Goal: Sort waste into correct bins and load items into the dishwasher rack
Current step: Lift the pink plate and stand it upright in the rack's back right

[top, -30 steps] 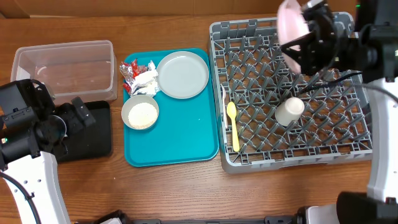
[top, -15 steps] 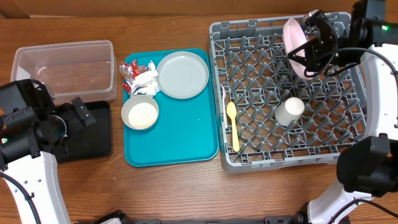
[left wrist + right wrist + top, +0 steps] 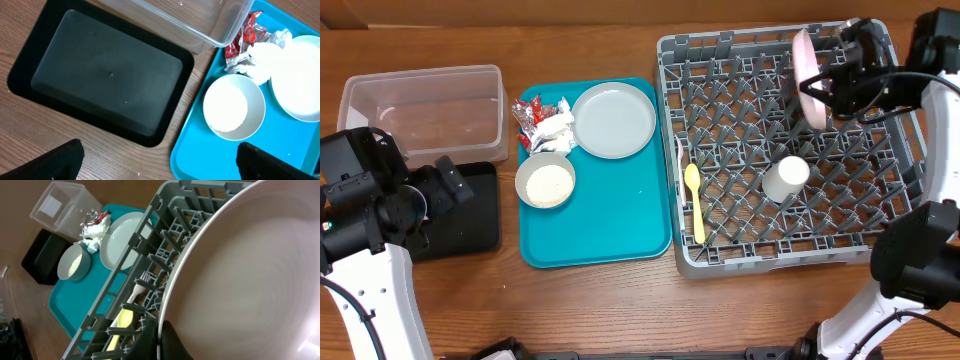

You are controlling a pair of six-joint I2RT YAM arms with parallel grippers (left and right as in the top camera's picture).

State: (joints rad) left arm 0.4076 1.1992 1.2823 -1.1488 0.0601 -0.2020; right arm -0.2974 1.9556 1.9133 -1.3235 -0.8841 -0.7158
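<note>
Overhead, the clear tub (image 3: 425,105) is sitting at the far left of the table (image 3: 620,310), and the black tray (image 3: 470,215) is lying just near of it, with a corner of the tub overlapping the tray's far rim in the left wrist view. The left gripper (image 3: 157,150) is hovering over the black tray, its fingers (image 3: 55,162) spread wide and holding nothing.

To the right, the teal tray (image 3: 610,220) is carrying the waste and two dishes. The red-and-silver wrappers (image 3: 530,110) are lying at its far left corner, touching the crumpled napkin (image 3: 553,133). The small bowl (image 3: 520,182) is sitting just near of the napkin, with the rice-like grains (image 3: 550,186) inside it. The grey-green plate (image 3: 613,120) is lying flat beside them on the far right of the tray.

Further right, the dishwasher rack (image 3: 790,258) is holding the yellow spoon (image 3: 695,200) along its left wall, next to a white utensil (image 3: 680,165). The white cup (image 3: 786,178) is resting among the pegs near the middle.

At the rack's far right, the right gripper (image 3: 828,88) is clamping the rim of the pink plate (image 3: 808,70), which is standing on edge over the peg rows. I cannot tell whether its lower rim is touching the rack.
</note>
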